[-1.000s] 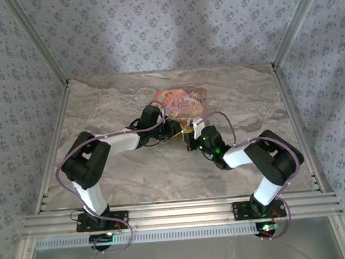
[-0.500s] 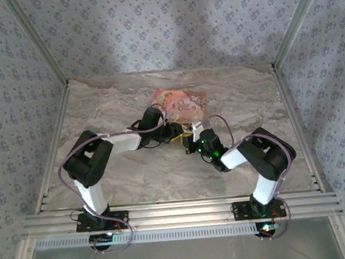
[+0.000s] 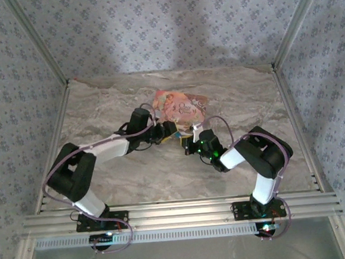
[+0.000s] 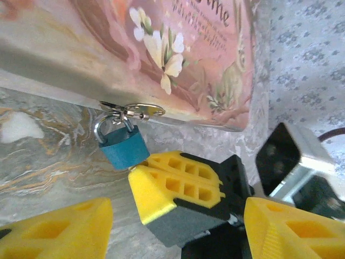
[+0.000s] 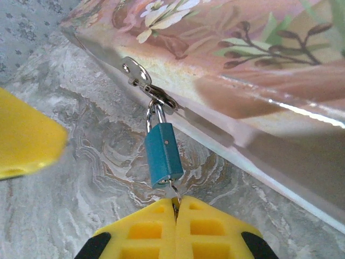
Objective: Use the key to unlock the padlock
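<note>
The small blue padlock (image 5: 163,155), a smooth block with a silvery loop, is hanging off the metal clasp (image 5: 144,82) on the glossy pink box (image 5: 226,43), loop toward the box, keyhole end facing the right gripper (image 5: 175,208), whose 2 yellow fingers are pinching the thin key (image 5: 173,192). The left gripper (image 4: 178,218) is gaping wide, holding nothing.

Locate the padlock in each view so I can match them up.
Top external: too small to pick out; look at the box's near edge, where the two arms meet.
Left wrist: padlock left of centre, hanging under the box edge.
Right wrist: padlock at centre, key below it in the shut right gripper.
Shared landmark: the pink box.
</note>
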Robot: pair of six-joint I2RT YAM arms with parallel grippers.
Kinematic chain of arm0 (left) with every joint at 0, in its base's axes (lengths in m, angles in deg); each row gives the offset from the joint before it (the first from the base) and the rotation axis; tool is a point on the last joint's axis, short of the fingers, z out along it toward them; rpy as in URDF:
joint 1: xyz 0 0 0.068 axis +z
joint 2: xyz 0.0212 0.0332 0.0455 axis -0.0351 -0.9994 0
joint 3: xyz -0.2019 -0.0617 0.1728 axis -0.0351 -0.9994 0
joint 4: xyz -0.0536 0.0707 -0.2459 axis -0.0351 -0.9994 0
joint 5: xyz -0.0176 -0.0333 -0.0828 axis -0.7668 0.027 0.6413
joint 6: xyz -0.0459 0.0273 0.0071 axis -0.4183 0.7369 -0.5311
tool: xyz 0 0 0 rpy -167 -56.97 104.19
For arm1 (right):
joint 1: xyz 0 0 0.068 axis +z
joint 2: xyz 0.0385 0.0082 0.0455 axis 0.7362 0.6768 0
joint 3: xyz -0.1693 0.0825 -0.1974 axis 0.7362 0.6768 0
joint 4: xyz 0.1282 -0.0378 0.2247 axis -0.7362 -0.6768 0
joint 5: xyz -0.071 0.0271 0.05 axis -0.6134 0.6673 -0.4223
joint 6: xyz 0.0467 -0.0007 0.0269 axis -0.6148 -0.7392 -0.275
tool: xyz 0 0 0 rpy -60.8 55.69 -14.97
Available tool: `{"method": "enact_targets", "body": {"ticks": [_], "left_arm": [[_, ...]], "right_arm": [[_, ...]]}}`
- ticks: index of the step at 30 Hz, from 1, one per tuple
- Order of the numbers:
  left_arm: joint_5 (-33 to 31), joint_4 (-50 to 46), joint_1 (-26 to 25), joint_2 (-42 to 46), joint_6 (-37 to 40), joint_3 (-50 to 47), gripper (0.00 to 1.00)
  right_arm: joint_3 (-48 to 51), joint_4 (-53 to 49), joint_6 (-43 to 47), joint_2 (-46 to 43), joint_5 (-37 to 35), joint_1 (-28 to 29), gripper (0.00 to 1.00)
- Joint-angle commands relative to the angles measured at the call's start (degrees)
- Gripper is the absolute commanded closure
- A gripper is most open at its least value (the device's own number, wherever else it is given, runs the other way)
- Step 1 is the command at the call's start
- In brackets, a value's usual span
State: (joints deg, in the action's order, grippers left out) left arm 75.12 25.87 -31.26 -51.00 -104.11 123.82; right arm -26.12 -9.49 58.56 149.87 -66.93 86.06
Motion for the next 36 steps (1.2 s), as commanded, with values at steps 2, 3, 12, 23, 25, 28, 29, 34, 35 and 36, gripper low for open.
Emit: {"method": "enact_targets", "body": {"ticks": [2, 3, 12, 23, 25, 28, 29, 34, 35, 36], "left_arm": [[-0.97, 9.66, 1.45, 2.87, -3.77, -6.32, 0.32], [-1.06, 12.63, 1.53, 2.84, -5.17, -7.59, 0.32], [-1.32, 33.84, 1.55, -3.24, -16.16, -14.23, 0.36], [-1.15, 41.64, 1.15, -10.11, -20.59, -14.7, 0.47], [-1.23, 42.62, 0.87, -10.97, -21.16, -14.57, 0.49], [-1.04, 43.91, 0.46, -12.3, -22.04, -14.05, 0.5], [-1.07, 44.1, 0.39, -12.68, -22.21, -13.81, 0.51], [-1.06, 44.89, -0.08, -14.32, -22.8, -12.84, 0.52], [-1.07, 45.05, -0.14, -14.6, -22.93, -12.64, 0.53], [-1.09, 45.28, -0.14, -14.84, -22.98, -12.52, 0.53]], "right_arm": [[-1.71, 0.07, -6.45, -0.02, 2.33, 0.35, 1.0], [-1.76, -0.13, -7.57, -0.11, 2.56, 0.33, 1.0], [-3.18, -4.24, -15.98, -2.16, 4.06, 0.69, 1.0], [-4.3, -6.52, -21.75, -3.21, 4.78, 0.98, 1.0], [-4.61, -6.61, -22.32, -3.2, 4.95, 0.97, 1.0], [-4.94, -6.71, -22.89, -3.37, 5.14, 0.96, 1.0], [-5.02, -6.83, -23.1, -3.45, 5.27, 0.93, 1.0], [-5.06, -6.79, -23.79, -3.51, 5.26, 0.86, 1.0], [-5.14, -6.86, -23.78, -3.44, 5.23, 0.87, 1.0], [-5.23, -6.92, -23.76, -3.43, 5.27, 0.86, 1.0]]}}
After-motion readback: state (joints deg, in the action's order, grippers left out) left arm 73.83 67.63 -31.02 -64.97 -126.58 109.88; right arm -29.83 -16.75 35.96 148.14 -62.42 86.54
